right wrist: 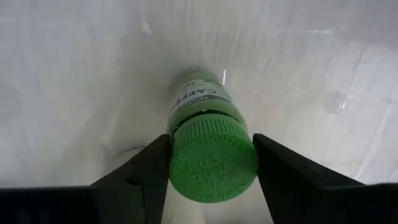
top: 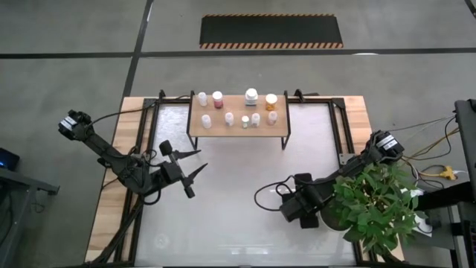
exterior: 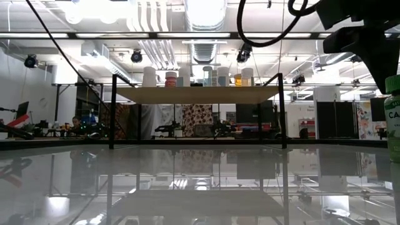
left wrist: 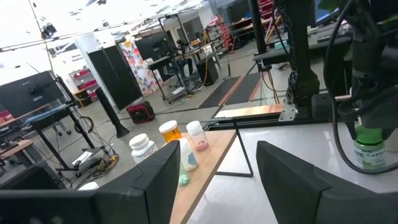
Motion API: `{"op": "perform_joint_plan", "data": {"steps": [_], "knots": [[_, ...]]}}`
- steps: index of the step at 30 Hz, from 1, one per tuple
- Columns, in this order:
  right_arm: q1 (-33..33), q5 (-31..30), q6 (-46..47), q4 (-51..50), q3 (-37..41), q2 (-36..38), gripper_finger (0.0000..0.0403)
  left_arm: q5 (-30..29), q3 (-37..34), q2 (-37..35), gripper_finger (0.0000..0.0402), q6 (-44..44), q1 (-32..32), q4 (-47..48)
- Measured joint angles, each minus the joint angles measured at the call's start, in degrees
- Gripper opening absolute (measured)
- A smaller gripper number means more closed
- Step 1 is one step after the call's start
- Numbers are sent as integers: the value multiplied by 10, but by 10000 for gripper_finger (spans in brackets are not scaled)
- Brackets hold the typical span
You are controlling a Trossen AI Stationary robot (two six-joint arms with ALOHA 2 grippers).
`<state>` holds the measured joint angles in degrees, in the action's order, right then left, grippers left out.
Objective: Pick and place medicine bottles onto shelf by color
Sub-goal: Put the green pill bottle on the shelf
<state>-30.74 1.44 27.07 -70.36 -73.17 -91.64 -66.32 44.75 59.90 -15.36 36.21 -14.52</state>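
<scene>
The light-wood shelf [top: 238, 132] stands on black legs at the table's far side, and also shows in the low view [exterior: 200, 95]. Several small pale-capped bottles [top: 251, 95] stand on it, an orange one [top: 271, 100] among them. The green bottle [right wrist: 196, 102] stands upright on the white tabletop near the right edge [exterior: 394, 119]. My right gripper [top: 296, 205] is above it, shut on its cap. My left gripper [top: 202, 159] hangs open over the table's left half, its fingers pointing toward the shelf [left wrist: 211, 165]. My right gripper [right wrist: 211, 162] pinches the green bottle's ribbed green cap [right wrist: 211, 134], one finger [right wrist: 146, 177] on each side of it. The fingers come from above, pointing down. The bottle is upright below them, and its base seems to stand on the tabletop [exterior: 392, 159].
A potted green plant [top: 375, 201] stands at the table's right edge, right in front of my right arm. Cables loop above the tabletop beside that arm [top: 268, 195]. The glossy white tabletop [top: 238, 186] lies bare between the two arms and the shelf.
</scene>
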Motion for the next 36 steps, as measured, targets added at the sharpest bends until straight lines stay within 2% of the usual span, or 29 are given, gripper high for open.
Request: {"op": "perform_joint_plan", "data": {"steps": [4, 7, 15, 19, 22, 24, 31, 36], "knots": [[0, 2, -2, 4, -11, 0, 190, 0, 0, 0, 195, 0, 0, 0], [3, 26, -1, 1, -38, 0, 192, 0, 0, 0, 195, 0, 0, 0], [37, 27, -31, 33, -185, -17, 201, 1, 0, 0, 195, 0, 0, 0], [69, -28, -80, 34, -277, -39, 197, 1, 0, 0, 195, 0, 0, 0], [102, -46, -127, 32, -344, -55, 198, 2, 0, 0, 195, 0, 0, 0], [129, -56, -157, 32, -388, -66, 198, 2, 0, 0, 195, 0, 0, 0], [232, -147, -240, 31, -516, -99, 198, 2, 0, 0, 195, 0, 0, -1], [310, -169, -270, 34, -598, -126, 198, 2, 0, 0, 195, 0, 0, -1]]}}
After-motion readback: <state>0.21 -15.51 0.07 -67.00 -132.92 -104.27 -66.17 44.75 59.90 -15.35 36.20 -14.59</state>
